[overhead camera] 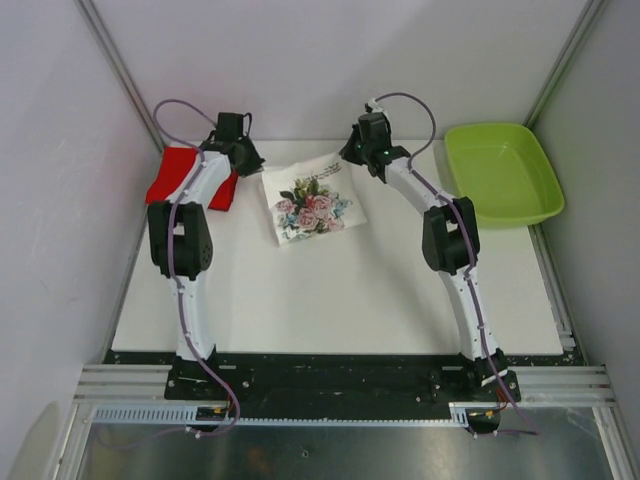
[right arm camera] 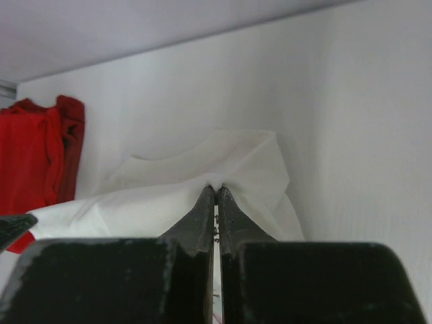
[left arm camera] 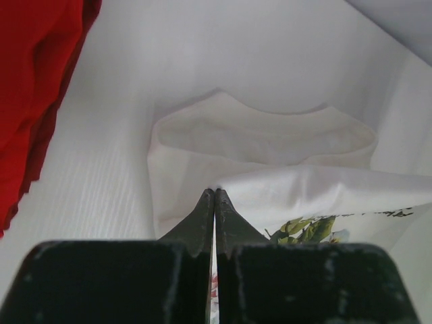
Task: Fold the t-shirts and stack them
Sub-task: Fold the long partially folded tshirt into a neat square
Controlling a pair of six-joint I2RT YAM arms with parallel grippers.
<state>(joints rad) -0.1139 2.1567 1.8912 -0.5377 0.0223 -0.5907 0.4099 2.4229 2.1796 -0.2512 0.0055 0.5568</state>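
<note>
We have the left gripper (left arm camera: 214,196) and right gripper (right arm camera: 216,192) clamped on the twelve-o'clock edge of the floral t-shirt (overhead camera: 312,205). Uneven pulling could slip one thin pinch free.

The white shirt (overhead camera: 312,203), rose print up, lies folded before me, its far edge lifted. The red shirt (overhead camera: 180,175) sits folded to my left.

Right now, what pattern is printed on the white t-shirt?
The white t-shirt shows pink roses with green leaves, clearest in the top external view.
</note>
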